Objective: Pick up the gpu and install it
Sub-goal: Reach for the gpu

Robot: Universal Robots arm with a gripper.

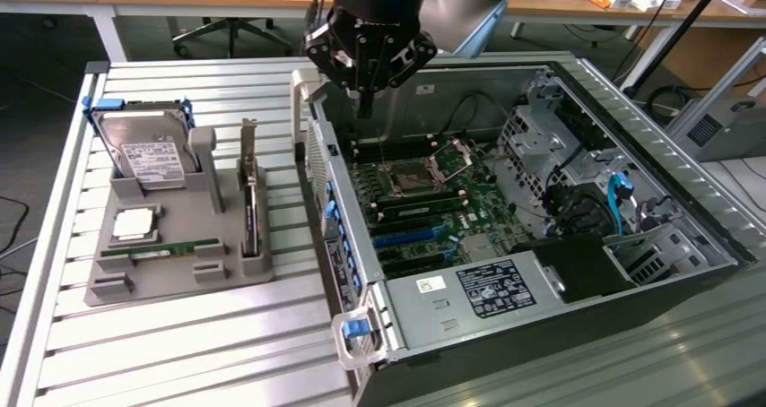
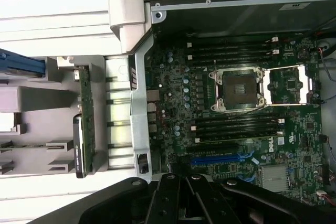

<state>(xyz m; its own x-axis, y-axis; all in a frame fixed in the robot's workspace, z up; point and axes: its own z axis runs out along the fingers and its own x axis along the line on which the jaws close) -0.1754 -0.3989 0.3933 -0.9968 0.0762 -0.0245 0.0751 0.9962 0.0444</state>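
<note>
The gpu (image 1: 250, 205) is a thin dark card standing on edge in a slot of the grey holder (image 1: 179, 277), its silver bracket at the far end. The wrist view shows the gpu (image 2: 85, 129) edge-on beside the case wall. My gripper (image 1: 364, 109) hangs over the far left corner of the open computer case (image 1: 670, 201), to the exterior view's right of the card and well apart from it. Its fingers are shut together with nothing between them. In the wrist view the gripper (image 2: 185, 195) sits over the motherboard (image 2: 231, 119), close to the blue expansion slot (image 2: 220, 158).
The holder also carries a silver hard drive (image 1: 150, 151), a processor chip (image 1: 134, 223) and a green memory stick (image 1: 161, 247). Inside the case are the open processor socket (image 2: 236, 88), drive cages (image 1: 562, 147) and the power supply (image 1: 479, 290). Slatted tabletop (image 1: 179, 353) surrounds the holder.
</note>
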